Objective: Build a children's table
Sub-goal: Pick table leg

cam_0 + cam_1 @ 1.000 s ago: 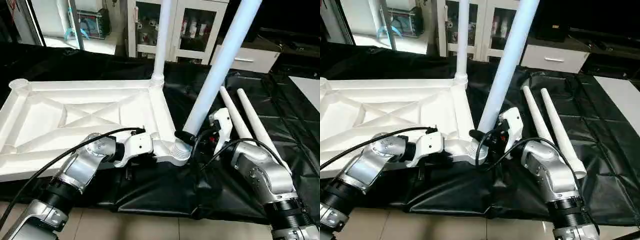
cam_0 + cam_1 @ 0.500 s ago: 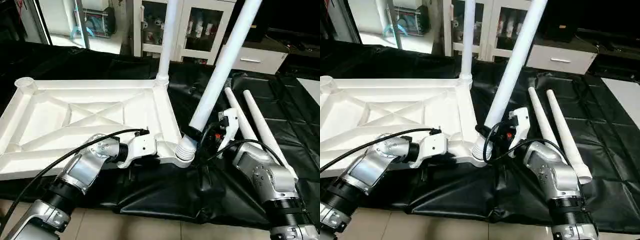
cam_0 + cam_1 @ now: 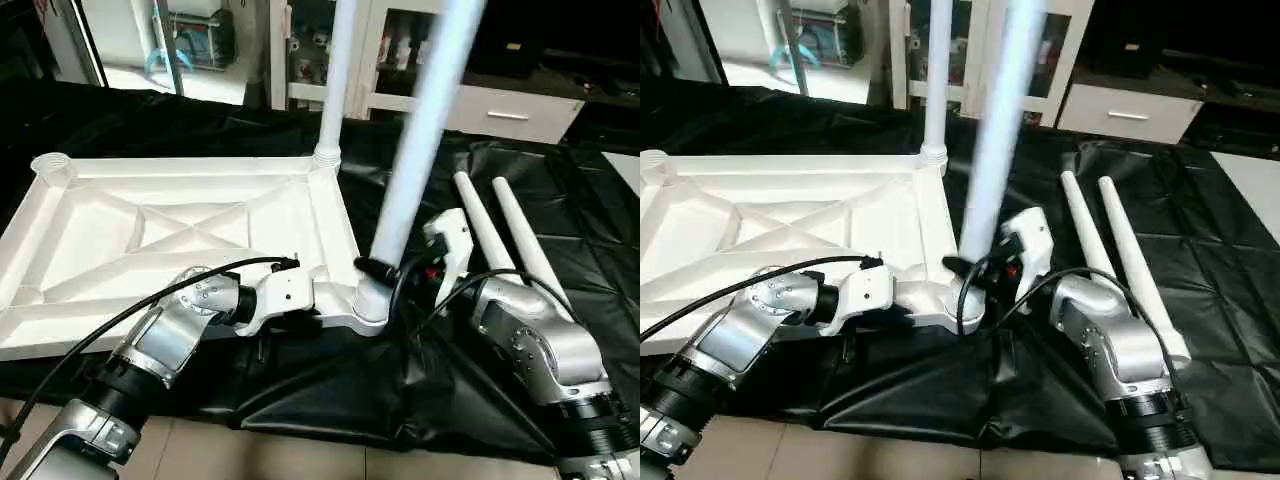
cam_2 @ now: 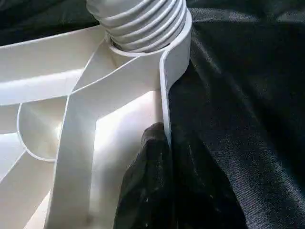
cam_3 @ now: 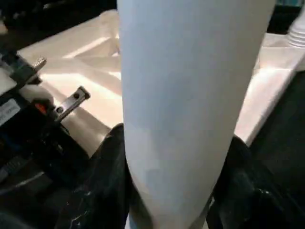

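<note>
The white tabletop [image 3: 150, 235] lies upside down on the black cloth, X-ribs up. One leg [image 3: 334, 90] stands upright in its far right corner socket. A second leg [image 3: 415, 150] rises nearly upright from the near right corner socket [image 3: 370, 305], its plain lower end [image 4: 143, 24] at the socket. My right gripper [image 3: 377, 268] is shut on this leg just above the socket, with black fingers [image 5: 107, 181] on either side of it. Beside that corner, my left gripper [image 4: 162, 157] is shut on the tabletop's rim [image 4: 164, 95]. Two loose legs [image 3: 478, 220] lie to the right.
The black cloth [image 3: 560, 210] covers the work surface and ends near the tiled floor [image 3: 260, 460] in front. Glass-door cabinets [image 3: 390, 50] and a white drawer unit [image 3: 505, 115] stand behind. A black cable [image 3: 150, 305] loops over my left forearm.
The held leg has swung from leaning right to nearly upright, and its lower end is still at the near right socket. The left gripper has kept its hold. The camera has shifted slightly.
</note>
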